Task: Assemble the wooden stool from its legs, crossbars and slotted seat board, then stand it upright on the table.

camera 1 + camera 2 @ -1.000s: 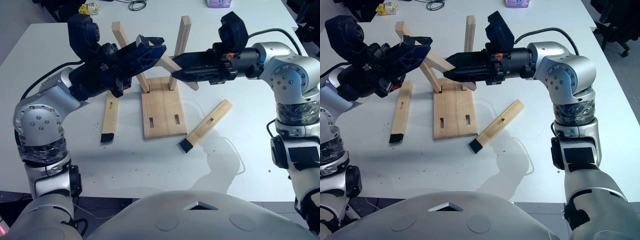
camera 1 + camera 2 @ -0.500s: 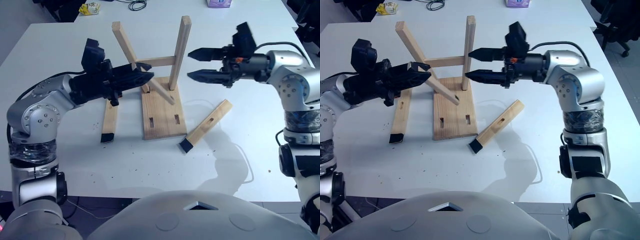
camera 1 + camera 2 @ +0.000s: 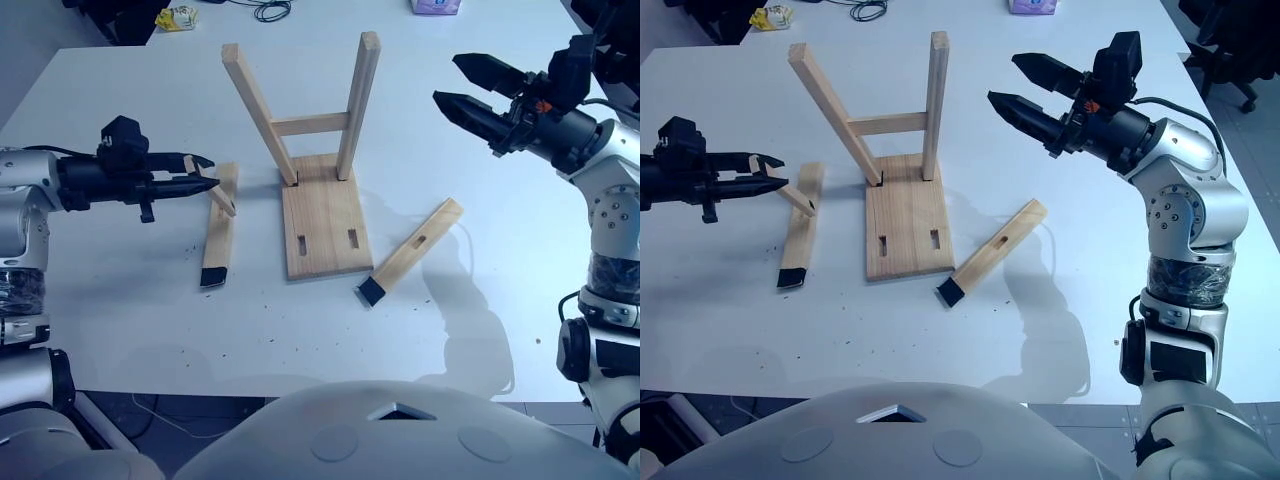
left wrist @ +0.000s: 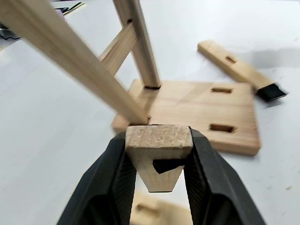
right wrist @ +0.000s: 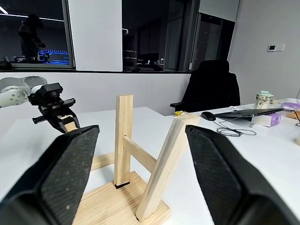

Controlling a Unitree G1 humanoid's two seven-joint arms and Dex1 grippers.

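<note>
The slotted seat board (image 3: 322, 228) lies flat mid-table. Two legs (image 3: 358, 105) stand upright in its far slots, joined by a crossbar (image 3: 310, 124). My left gripper (image 3: 208, 184) hovers to the left of the board and is shut on the end of a second crossbar (image 4: 158, 140), which slants down toward a loose leg (image 3: 217, 232) lying on the table. Another loose leg (image 3: 414, 248) lies right of the board. My right gripper (image 3: 447, 80) hangs open, high and to the right of the standing legs, with nothing between its pads (image 5: 70, 173).
A purple box (image 3: 437, 6), a yellow item (image 3: 180, 15) and a cable (image 3: 275, 10) sit at the table's far edge. An office chair (image 3: 1230, 60) stands beyond the right side. Bare white table (image 3: 300, 320) stretches in front of the board.
Both arms have drawn back from the stool. The left gripper carried the loose crossbar away to the left. The right gripper let go of it, opened and moved right.
</note>
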